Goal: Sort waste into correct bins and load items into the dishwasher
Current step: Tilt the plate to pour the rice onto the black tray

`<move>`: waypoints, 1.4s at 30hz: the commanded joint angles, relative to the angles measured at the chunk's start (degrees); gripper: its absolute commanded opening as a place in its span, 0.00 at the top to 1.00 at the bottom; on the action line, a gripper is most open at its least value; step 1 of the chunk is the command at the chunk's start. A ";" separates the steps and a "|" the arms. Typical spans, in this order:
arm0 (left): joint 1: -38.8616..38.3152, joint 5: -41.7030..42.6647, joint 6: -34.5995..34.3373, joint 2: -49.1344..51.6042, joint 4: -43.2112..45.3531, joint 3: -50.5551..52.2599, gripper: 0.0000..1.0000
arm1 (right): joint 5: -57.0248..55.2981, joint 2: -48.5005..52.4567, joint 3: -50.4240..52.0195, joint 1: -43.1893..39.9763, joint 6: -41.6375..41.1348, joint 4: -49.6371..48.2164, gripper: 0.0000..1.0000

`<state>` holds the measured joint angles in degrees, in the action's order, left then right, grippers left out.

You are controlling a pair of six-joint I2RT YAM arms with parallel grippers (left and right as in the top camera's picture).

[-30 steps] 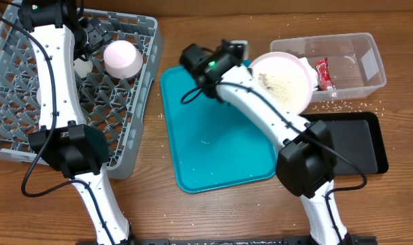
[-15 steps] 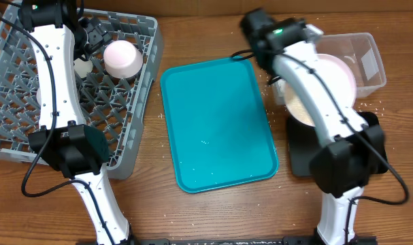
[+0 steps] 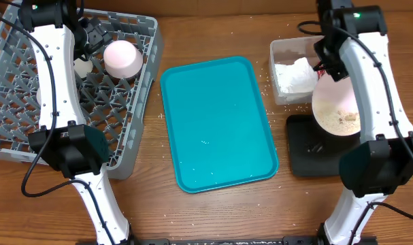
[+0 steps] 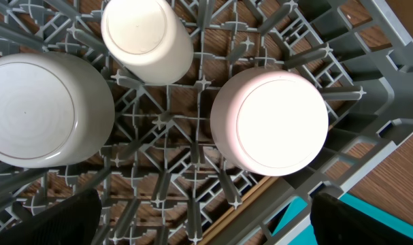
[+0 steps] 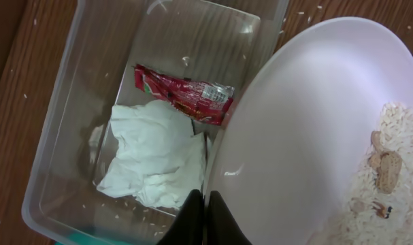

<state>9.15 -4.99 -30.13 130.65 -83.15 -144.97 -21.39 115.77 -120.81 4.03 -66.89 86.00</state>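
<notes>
Dish rack on the left has the left end effector spread wide above an upturned bowl, holding nothing. Past the teal tray, the right end effector pinches the rim of the large white plate. The plate tilts with its rice gathered low, above the far edge of the black tray. The clear tub sits just beside and looks easy to catch.

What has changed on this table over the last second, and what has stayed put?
The right tool, shut on the white plate of rice, carried it rightward from the teal tray, across the clear tub, to hang over the black tray. The left tool, open, stayed above the grey rack; the bowl stayed too.
</notes>
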 commanded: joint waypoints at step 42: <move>0.22 -0.76 -1.20 -1.31 -0.02 -1.38 0.00 | 16.48 -1.77 1.20 -12.79 1.33 -0.61 0.97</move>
<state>9.15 -4.99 -30.11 130.65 -83.15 -144.97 -5.37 115.77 -120.27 -8.45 -65.98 85.43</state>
